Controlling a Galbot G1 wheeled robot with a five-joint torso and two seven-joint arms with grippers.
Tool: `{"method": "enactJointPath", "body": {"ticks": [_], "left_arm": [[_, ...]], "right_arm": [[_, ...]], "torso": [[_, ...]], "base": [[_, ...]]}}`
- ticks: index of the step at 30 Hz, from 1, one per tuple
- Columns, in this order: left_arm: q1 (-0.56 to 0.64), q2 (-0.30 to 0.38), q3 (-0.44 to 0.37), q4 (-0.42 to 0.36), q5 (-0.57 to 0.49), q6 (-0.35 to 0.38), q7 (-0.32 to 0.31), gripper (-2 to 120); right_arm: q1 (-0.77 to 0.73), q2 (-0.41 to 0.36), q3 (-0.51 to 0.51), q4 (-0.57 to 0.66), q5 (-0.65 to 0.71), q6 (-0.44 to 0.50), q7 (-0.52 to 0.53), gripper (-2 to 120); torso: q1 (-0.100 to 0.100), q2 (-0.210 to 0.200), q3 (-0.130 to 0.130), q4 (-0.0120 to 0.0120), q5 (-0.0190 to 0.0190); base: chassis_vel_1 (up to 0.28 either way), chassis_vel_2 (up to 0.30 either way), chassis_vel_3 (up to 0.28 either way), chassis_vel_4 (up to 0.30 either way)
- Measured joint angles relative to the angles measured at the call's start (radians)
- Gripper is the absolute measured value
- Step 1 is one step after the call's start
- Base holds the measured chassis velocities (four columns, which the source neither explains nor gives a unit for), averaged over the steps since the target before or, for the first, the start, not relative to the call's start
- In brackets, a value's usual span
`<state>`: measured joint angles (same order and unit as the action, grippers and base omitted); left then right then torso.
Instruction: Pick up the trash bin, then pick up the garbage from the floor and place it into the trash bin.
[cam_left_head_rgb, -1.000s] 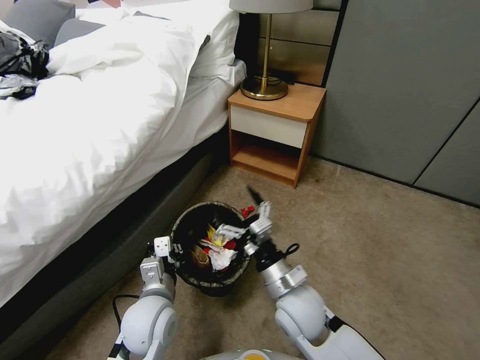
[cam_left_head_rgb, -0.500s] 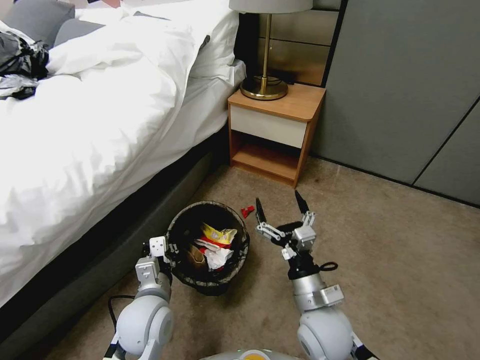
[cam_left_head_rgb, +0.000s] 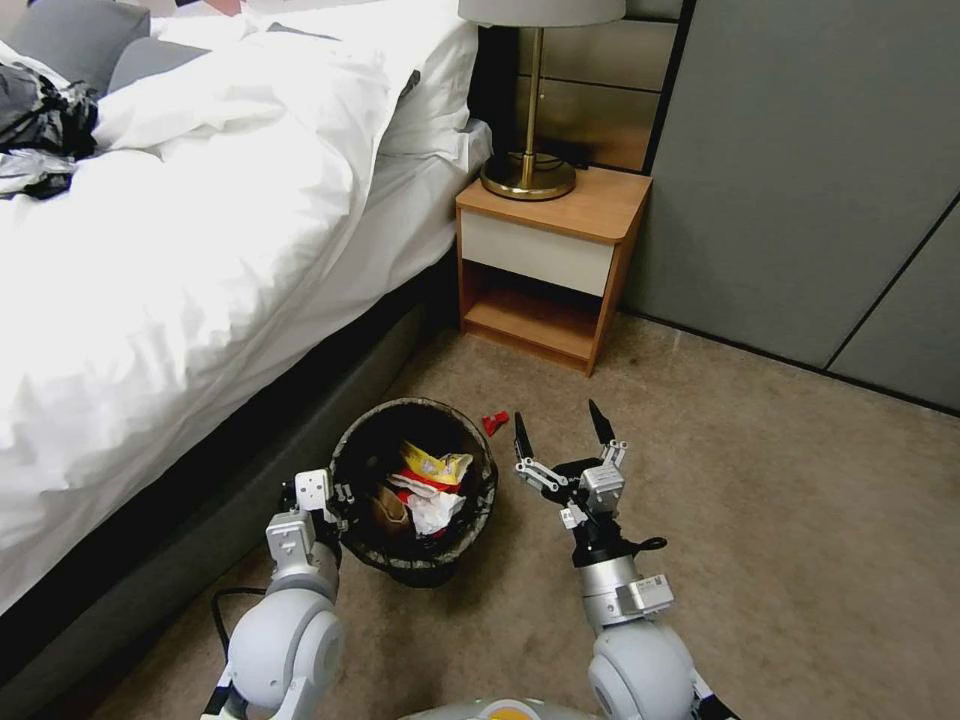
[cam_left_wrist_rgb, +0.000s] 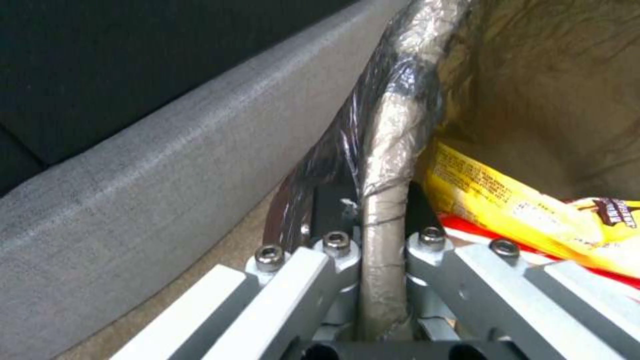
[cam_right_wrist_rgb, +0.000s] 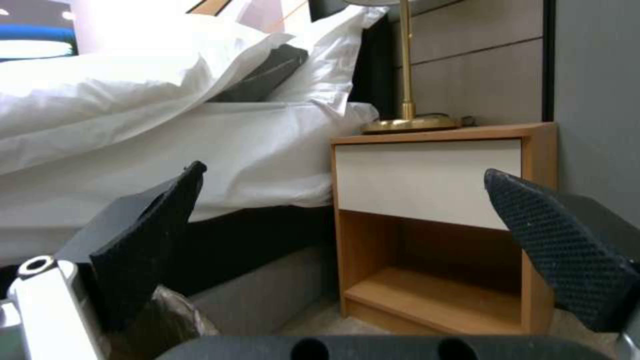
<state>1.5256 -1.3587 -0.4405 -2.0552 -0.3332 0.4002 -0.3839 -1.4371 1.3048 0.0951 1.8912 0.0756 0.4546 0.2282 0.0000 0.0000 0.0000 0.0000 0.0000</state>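
The trash bin (cam_left_head_rgb: 413, 488) stood on the carpet beside the grey bed base (cam_left_head_rgb: 200, 520), its lined rim pinched between the jaws of the left gripper (cam_left_wrist_rgb: 373, 235). Yellow, red and white wrappers (cam_left_head_rgb: 432, 478) lay inside. The right gripper (cam_left_head_rgb: 558, 428) hovered just right of the bin, fingers spread wide and holding nothing. A tiny red scrap (cam_left_head_rgb: 494, 421) rested on the floor between bin and wooden nightstand (cam_left_head_rgb: 550, 265), where a brass lamp (cam_left_head_rgb: 528, 175) stood. White bedding (cam_left_head_rgb: 200, 250) overhung the bed.
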Motion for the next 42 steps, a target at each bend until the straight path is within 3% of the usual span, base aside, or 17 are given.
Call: {"method": "enactJointPath", "body": {"ticks": [9,25,42], "left_arm": [[0.000,-0.002,0.002,-0.003,0.000,0.001,0.000,0],[0.000,-0.004,0.002,-0.004,0.001,0.001,-0.002,0],[-0.003,-0.003,0.004,-0.002,0.000,0.001,-0.001,0]], "right_arm": [[0.004,0.002,0.009,0.001,0.001,0.002,-0.003,100],[0.023,0.007,0.011,-0.011,-0.002,0.033,-0.017,100],[0.041,0.000,0.008,-0.025,-0.014,0.035,-0.021,100]], "torso": [[0.000,0.000,0.000,0.0000,0.0000],[0.000,0.000,0.000,0.0001,0.0000],[0.000,0.000,0.000,0.0000,0.0000]], "base": [[-0.017,0.015,0.016,-0.016],[-0.159,0.159,0.184,-0.172],[-0.007,0.010,0.000,-0.009]]}}
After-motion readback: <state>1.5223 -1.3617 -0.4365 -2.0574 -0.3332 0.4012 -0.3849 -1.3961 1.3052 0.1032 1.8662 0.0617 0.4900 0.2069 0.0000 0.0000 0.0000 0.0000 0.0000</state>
